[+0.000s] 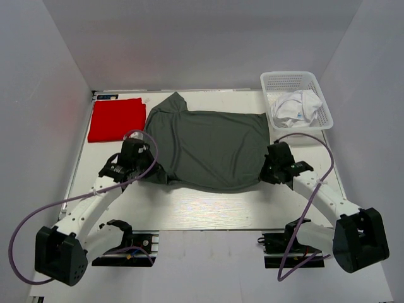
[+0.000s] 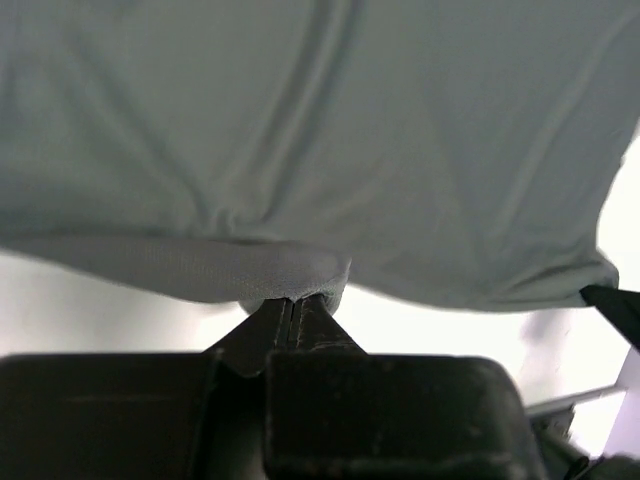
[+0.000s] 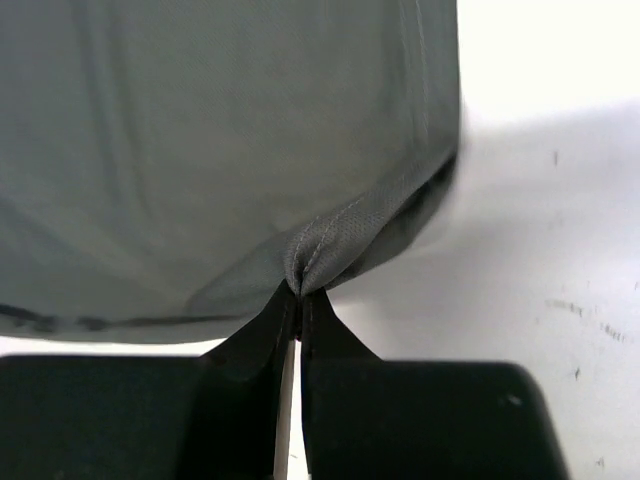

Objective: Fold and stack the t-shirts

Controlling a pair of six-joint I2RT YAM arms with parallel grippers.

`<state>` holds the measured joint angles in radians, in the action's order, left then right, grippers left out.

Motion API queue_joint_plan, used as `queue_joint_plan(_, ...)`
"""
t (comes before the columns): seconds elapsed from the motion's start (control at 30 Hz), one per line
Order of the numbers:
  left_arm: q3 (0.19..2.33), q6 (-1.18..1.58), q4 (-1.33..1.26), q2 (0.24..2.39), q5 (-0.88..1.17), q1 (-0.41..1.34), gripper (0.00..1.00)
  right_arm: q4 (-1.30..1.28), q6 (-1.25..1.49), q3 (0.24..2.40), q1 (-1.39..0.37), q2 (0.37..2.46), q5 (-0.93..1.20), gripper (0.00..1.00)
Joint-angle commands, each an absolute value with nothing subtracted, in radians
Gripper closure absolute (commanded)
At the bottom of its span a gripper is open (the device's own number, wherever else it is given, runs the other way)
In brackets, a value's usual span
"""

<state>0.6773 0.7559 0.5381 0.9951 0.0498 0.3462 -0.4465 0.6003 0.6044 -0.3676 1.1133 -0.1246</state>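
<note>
The dark grey-green t-shirt (image 1: 211,148) lies spread across the middle of the table, one sleeve pointing to the far left. My left gripper (image 1: 150,168) is shut on its near left edge; the left wrist view shows the cloth (image 2: 330,150) pinched at the fingertips (image 2: 292,305). My right gripper (image 1: 265,169) is shut on its near right corner; the right wrist view shows the stitched hem (image 3: 330,245) bunched between the fingertips (image 3: 299,293). A folded bright red t-shirt (image 1: 116,118) lies at the far left. A crumpled white t-shirt (image 1: 295,107) sits in the basket.
A white plastic mesh basket (image 1: 273,82) stands at the far right corner of the table. Purple cables loop off both arms, one at the left (image 1: 25,221) and one at the right (image 1: 302,218). Grey walls close in on three sides.
</note>
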Motion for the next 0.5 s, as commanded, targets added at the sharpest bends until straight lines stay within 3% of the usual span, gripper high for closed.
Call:
queue_joint_plan(0.0,0.773,0.7,0.462,1.058,-0.009,0.33,1.0,-0.439,0.566,0.715,-0.365,1.149,-0.159,1.0)
queue_joint_plan(0.47,1.153,0.534,0.4,1.532,-0.135,0.31,1.0,-0.422,0.526,0.992,-0.324,1.359,-0.29,1.0)
